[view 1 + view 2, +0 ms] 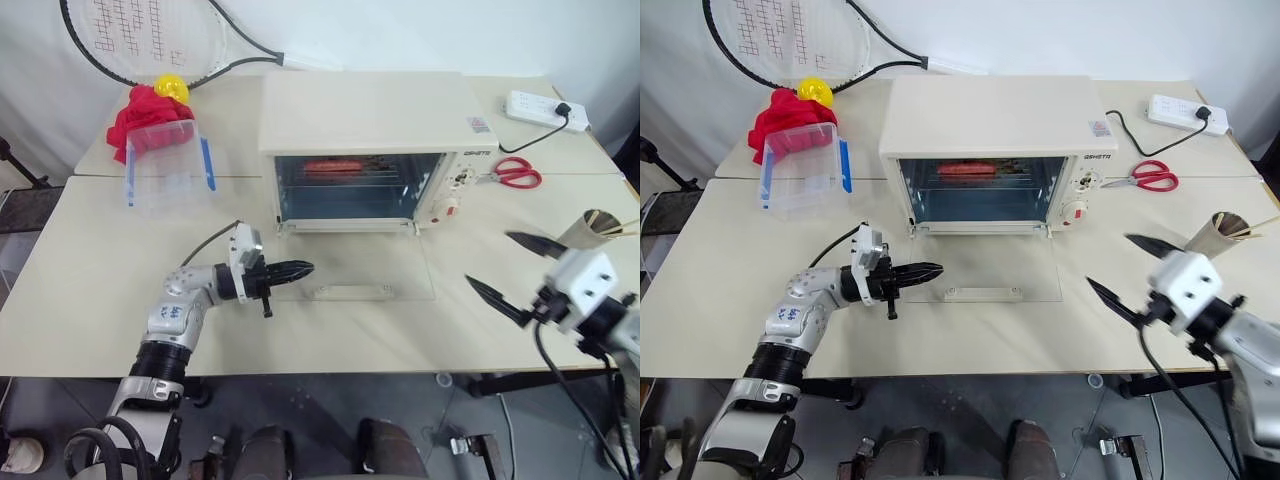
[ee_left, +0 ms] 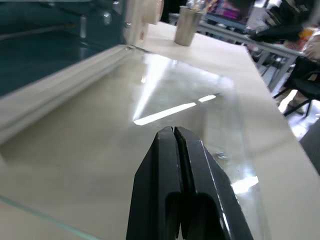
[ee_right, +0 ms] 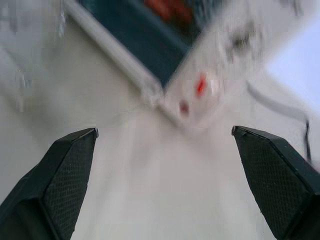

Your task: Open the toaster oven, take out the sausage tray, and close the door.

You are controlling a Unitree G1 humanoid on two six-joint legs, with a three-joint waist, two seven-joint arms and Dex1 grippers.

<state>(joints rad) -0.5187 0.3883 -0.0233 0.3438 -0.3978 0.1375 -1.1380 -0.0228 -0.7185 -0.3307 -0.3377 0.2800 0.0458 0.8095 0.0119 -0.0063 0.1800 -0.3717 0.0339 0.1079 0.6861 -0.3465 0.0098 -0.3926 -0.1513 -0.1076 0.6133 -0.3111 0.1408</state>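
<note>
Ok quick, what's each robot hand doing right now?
Left hand: closed, holding nothing, at the open door.
Right hand: open, empty.

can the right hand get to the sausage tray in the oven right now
Probably yes. The door lies flat open, the sausage tray sits inside the toaster oven, and the right hand is open beside the door, nothing between them.

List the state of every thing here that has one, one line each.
door: fully open, lying flat on the table.
toaster oven: open at the front.
sausage tray: inside the oven.
left gripper: shut, holding nothing.
right gripper: open, holding nothing.
clear plastic box: no lid on it.
</note>
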